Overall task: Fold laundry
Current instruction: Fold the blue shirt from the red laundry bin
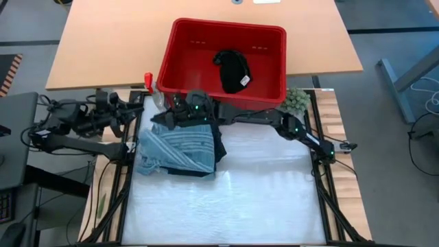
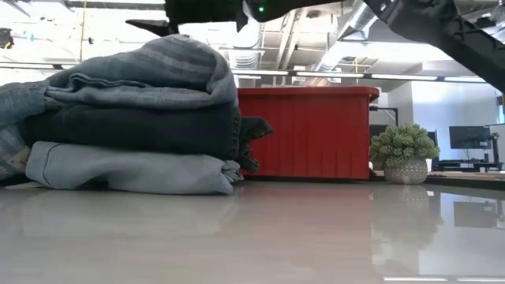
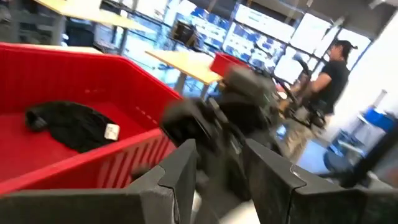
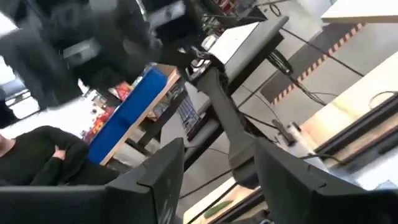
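A stack of folded laundry lies at the table's far left: a grey-blue striped piece on top, a dark navy one under it, and a light blue one on the table. A black garment with a white tag lies in the red basket. My right gripper hovers open above the stack's far edge, clear of the cloth. My left gripper is drawn back off the table's far left corner, open, holding nothing.
The red basket stands just beyond the table's far edge, behind the stack. A small green fuzzy plant sits at the far right corner. The white table top lies bare to the right of and in front of the stack. A person stands in the room beyond.
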Controlling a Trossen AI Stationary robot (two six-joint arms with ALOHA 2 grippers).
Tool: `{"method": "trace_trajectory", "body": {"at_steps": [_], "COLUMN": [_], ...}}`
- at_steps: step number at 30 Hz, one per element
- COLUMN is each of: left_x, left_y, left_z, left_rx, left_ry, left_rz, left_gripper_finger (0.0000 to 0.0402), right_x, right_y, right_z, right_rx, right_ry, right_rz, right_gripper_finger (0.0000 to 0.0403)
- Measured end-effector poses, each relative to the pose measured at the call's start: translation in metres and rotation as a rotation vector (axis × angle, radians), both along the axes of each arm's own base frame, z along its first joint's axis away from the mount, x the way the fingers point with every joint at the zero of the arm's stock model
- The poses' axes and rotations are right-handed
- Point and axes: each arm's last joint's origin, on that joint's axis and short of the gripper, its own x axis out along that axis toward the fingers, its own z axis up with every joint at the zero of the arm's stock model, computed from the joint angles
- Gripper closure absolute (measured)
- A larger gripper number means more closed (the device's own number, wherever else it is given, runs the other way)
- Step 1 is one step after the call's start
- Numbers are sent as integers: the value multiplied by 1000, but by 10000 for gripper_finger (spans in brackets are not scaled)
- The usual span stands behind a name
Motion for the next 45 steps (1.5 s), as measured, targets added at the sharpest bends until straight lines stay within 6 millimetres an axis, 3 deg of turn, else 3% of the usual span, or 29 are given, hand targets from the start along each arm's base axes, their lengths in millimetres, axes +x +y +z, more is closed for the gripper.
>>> {"method": "trace_trajectory", "body": {"at_steps": [4, 7, 13, 16, 19, 23, 28, 31, 38, 45], "left_x": [3, 15, 61, 85, 98, 114, 138, 148, 157, 148], "left_y": [-3, -8, -14, -17, -19, -13, 3, 11, 17, 7], "left_z": [-6, -17, -45, -55, -47, -55, -68, -75, -86, -88], "left_rx": [-1, -5, 65, 209, 346, 343, 387, 360, 315, 206], "left_ry": [65, 153, 415, 545, 606, 867, 1181, 1326, 1505, 1542], "left_rz": [-117, -245, -379, -462, -531, -566, -443, -465, -522, -628], "left_gripper_finger": [283, 283, 283, 283, 283, 283, 283, 283, 283, 283], "right_x": [-16, -46, -133, -162, -180, -188, -194, -197, -203, -214], "right_y": [-13, -13, 8, 23, 37, 54, 69, 76, 97, 117], "right_z": [18, 45, 91, 99, 103, 103, 105, 108, 103, 102], "right_rx": [17, -30, -222, -309, -339, -358, -426, -466, -481, -504], "right_ry": [64, 186, 558, 723, 814, 870, 901, 895, 951, 1008], "right_rz": [77, 158, 91, -6, -29, 8, -89, -127, -81, -66], "right_gripper_finger": [181, 183, 195, 202, 210, 222, 246, 265, 303, 327]}}
